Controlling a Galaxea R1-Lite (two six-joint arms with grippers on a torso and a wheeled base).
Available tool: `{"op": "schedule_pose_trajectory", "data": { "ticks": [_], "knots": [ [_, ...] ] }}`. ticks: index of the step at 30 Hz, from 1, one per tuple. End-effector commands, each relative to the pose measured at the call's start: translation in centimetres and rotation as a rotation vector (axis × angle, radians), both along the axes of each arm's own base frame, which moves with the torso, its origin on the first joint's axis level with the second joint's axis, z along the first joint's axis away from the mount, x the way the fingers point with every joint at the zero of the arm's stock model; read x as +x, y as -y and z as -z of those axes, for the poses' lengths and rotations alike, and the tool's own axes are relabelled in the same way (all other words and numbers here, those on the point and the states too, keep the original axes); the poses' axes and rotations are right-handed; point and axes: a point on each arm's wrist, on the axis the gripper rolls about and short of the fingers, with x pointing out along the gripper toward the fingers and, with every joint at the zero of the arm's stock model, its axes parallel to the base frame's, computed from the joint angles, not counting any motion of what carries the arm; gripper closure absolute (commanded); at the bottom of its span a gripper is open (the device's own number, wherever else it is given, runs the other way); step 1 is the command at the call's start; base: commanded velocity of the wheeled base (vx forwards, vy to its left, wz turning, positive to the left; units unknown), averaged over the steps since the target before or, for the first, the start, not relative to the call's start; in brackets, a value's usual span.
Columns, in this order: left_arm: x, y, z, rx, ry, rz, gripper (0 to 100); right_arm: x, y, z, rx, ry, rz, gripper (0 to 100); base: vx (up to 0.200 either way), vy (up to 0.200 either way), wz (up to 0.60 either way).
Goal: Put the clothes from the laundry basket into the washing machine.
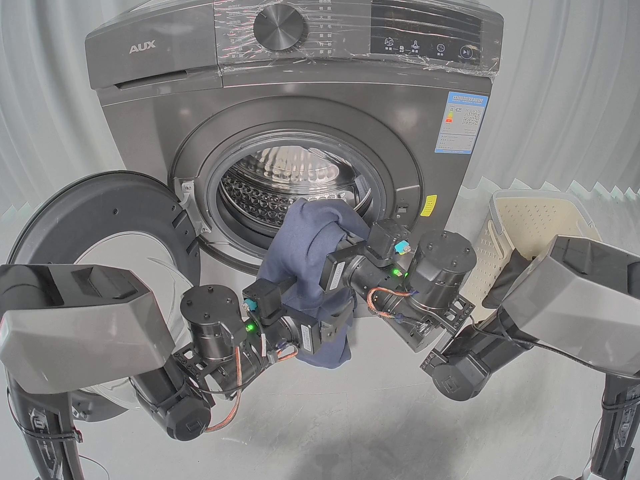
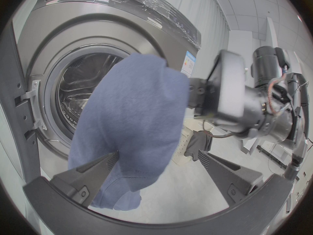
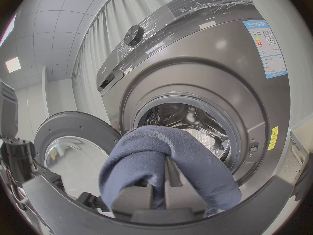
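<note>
- Just before the washing machine (image 1: 300, 101) mouth, right gripper (image 3: 164, 167) pinches the blue garment (image 1: 310, 248); left gripper (image 2: 158, 153) wide open at its tail.
- Push it well past the rim; tail may snag.

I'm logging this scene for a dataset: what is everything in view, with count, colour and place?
washer: 1, grey, straight ahead
door: 1, grey, swung open to the left
drum: 1, silver, inside the open port
knob: 1, dark, top panel
blue label: 1, washer front, upper right
yellow sticker: 1, right of the port
garment: 1, blue, held before the port
basket: 1, cream, right of the washer
dark cloth: 1, hanging from the basket
curtain: white, behind the washer
right hand: shut on the garment
left hand: open, at the garment's lower part
</note>
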Motion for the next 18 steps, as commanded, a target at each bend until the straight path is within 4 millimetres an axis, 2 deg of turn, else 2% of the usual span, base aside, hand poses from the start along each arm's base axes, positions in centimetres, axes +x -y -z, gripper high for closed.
{"op": "schedule_pose_trajectory", "data": {
  "ticks": [1,8,18],
  "knots": [
    [1.6,-0.5,0.7,-0.002,0.002,-0.038,0,-0.4,-0.2,-0.3,0.008,0.002,-0.009,100,0.000,0.000,0.00],
    [2.3,-0.7,0.9,-0.005,0.004,-0.057,0,-0.7,-0.4,-0.4,0.009,0.001,-0.017,100,0.000,0.000,0.00],
    [3.7,0.1,1.4,-0.021,0.027,-0.101,0,-1.4,-1.0,-0.3,0.021,-0.008,-0.038,100,0.000,0.000,0.00]
  ]
}}
